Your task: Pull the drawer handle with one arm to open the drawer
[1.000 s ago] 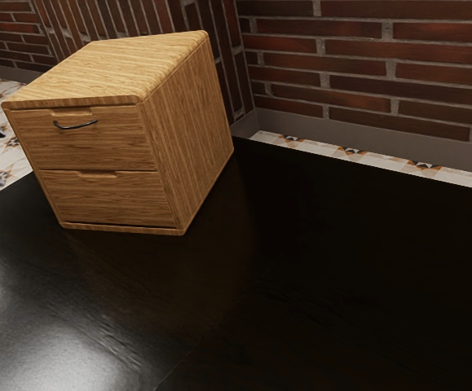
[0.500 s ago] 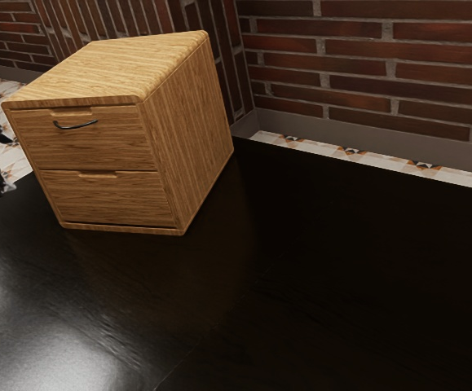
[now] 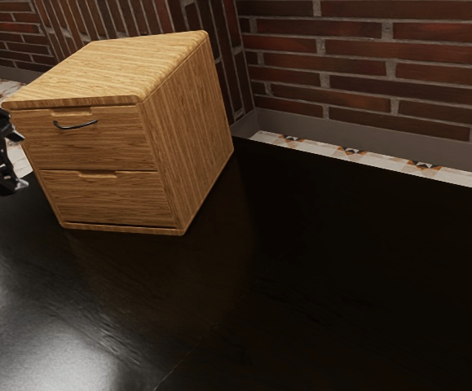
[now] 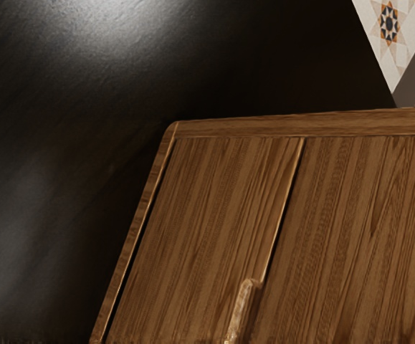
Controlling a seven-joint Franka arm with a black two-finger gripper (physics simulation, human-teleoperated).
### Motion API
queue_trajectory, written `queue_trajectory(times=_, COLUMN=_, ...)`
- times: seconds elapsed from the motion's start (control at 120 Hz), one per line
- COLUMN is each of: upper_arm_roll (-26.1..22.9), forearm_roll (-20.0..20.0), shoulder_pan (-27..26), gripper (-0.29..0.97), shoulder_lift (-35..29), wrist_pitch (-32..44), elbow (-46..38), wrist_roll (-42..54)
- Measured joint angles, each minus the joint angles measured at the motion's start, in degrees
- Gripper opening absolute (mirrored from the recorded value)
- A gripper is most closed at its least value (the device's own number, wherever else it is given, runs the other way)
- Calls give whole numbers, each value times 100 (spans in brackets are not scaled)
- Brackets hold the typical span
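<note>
Dark table (image 3: 317,293); drawer handle (image 3: 76,124) sits near the gripper (image 3: 13,160), apart, slightly higher.

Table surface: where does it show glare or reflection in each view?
Exterior view: the glossy black table mirrors the wooden cabinet faintly just in front of its base, and a pale glare patch lies near the view's lower left corner. Wrist view: a soft grey sheen spreads over the table beside the cabinet's front.
</note>
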Motion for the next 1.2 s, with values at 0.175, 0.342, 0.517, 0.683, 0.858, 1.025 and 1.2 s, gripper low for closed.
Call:
queue_trajectory(times=0.175, upper_arm_roll=-55, forearm_roll=-1, shoulder_pan=-3, gripper=68, shoulder_lift=135, wrist_pitch=36, elbow=103, wrist_roll=-51)
queue_trajectory(times=0.342, upper_arm_roll=-163, forearm_roll=1, shoulder_pan=0, gripper=68, shoulder_lift=217, wrist_pitch=52, elbow=141, wrist_roll=-88)
queue_trajectory(times=0.517, upper_arm_roll=-169, forearm_roll=6, shoulder_pan=5, gripper=68, shoulder_lift=374, wrist_pitch=79, elbow=339, wrist_roll=-116)
queue_trajectory(times=0.683, upper_arm_roll=-171, forearm_roll=9, shoulder_pan=3, gripper=68, shoulder_lift=621, wrist_pitch=92, elbow=566, wrist_roll=-136)
queue_trajectory(times=0.858, upper_arm_roll=-238, forearm_roll=14, shoulder_pan=-6, gripper=68, shoulder_lift=749, wrist_pitch=97, elbow=694, wrist_roll=-151)
queue_trajectory(times=1.025, upper_arm_roll=-266, forearm_roll=16, shoulder_pan=-65, gripper=68, shoulder_lift=931, wrist_pitch=99, elbow=941, wrist_roll=-161)
queue_trajectory(times=1.2, upper_arm_roll=-268, forearm_roll=20, shoulder_pan=-67, gripper=68, shoulder_lift=1132, wrist_pitch=100, elbow=1106, wrist_roll=-167)
